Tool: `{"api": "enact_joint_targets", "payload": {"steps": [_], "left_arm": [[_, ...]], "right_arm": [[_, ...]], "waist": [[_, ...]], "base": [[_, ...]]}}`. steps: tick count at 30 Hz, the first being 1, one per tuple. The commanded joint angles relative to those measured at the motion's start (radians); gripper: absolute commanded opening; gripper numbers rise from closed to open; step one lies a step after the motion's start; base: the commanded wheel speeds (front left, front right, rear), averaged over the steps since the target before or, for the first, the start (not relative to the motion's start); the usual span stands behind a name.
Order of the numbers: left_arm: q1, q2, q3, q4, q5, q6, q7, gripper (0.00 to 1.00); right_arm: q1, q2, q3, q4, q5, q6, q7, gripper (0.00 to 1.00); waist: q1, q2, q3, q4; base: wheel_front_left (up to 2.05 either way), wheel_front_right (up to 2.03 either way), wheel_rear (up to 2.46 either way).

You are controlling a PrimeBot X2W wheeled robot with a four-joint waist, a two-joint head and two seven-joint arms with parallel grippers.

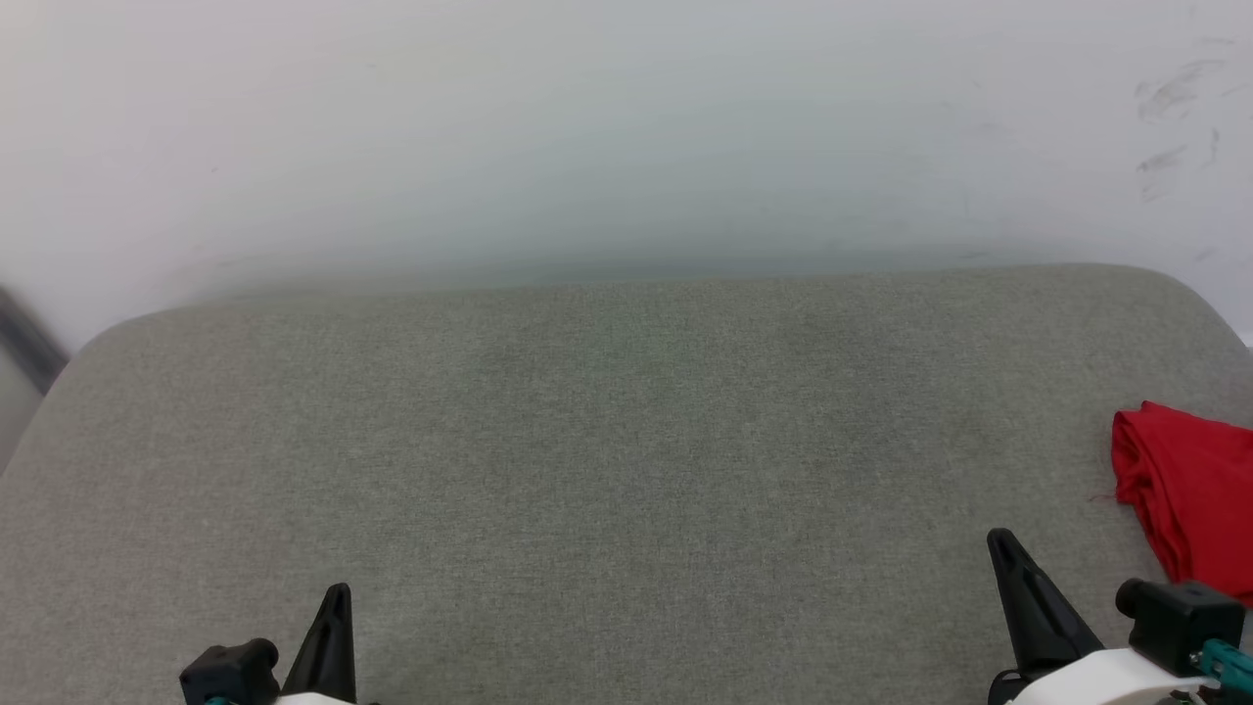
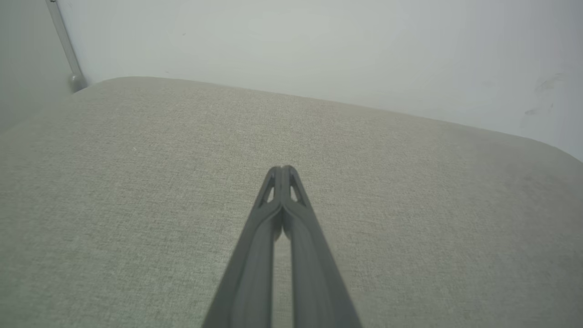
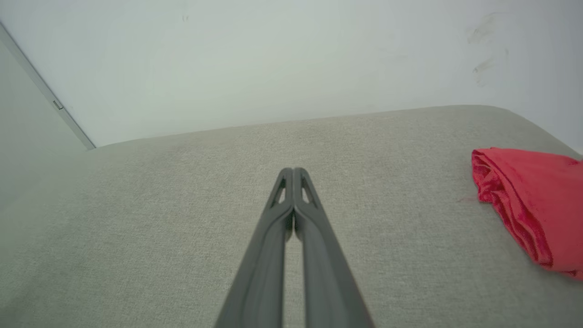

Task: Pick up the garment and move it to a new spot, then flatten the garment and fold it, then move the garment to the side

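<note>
One garment (image 1: 1189,499), two grippers, one desk (image 1: 607,421) covered in grey woven fabric. The garment is a single plain red bundle of thin cloth, folded over on itself, with stacked layered edges along its left side. It lies at the desk's right edge, partly cut off by the head view's border, just right of the right gripper (image 1: 1000,540) and apart from it. That gripper's fingers are pressed together, holding nothing. The left gripper (image 1: 338,597), at the near left, also has its fingers pressed together and empty. A white wall (image 1: 626,127) stands behind the far edge.
</note>
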Motion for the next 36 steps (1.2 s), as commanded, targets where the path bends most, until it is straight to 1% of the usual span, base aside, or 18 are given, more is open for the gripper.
{"api": "enact_joint_targets", "payload": {"steps": [1,17,36], "left_arm": [[-0.032,0.000,0.013,-0.013,-0.042,-0.006,0.010,0.00],[-0.072,-0.026,0.049,-0.004,-0.303,-0.040,0.078,0.00],[-0.112,-0.051,0.088,0.008,-0.558,-0.073,0.147,0.00]], "right_arm": [[-0.033,-0.008,0.000,-0.004,0.052,0.000,-0.006,0.00],[-0.088,-0.020,-0.004,0.073,0.356,0.000,-0.011,0.00],[-0.139,-0.027,-0.015,0.146,0.647,0.000,-0.010,0.00]], "waist": [[0.0000,-0.0001,0.001,0.000],[0.0000,-0.0001,0.011,0.000],[0.0000,-0.0001,0.022,-0.001]], "base": [[0.00,0.00,0.00],[0.00,0.00,0.00],[0.00,0.00,0.00]]}}
